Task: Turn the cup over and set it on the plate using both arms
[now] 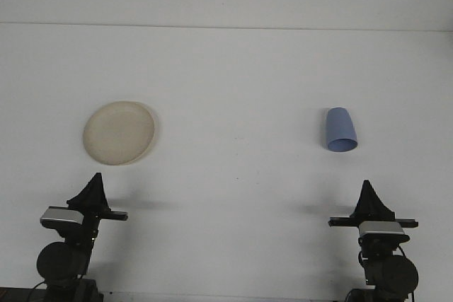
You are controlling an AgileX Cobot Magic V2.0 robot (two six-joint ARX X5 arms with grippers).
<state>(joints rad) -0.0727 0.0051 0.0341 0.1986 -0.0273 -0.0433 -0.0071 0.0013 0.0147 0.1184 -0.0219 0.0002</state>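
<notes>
A blue cup (340, 129) appears to lie on its side on the white table at the right, its wider end pointing toward me. A round cream plate (119, 133) rests flat on the table at the left, with nothing on it. My left gripper (95, 178) is low at the near left, just in front of the plate, its fingers together in a point and holding nothing. My right gripper (367, 187) is low at the near right, a little in front of the cup and apart from it, likewise shut with nothing in it.
The white table (233, 90) runs back to a pale wall, with a wide bare stretch between plate and cup. The two arms' wrists and their cameras reach in over the near edge.
</notes>
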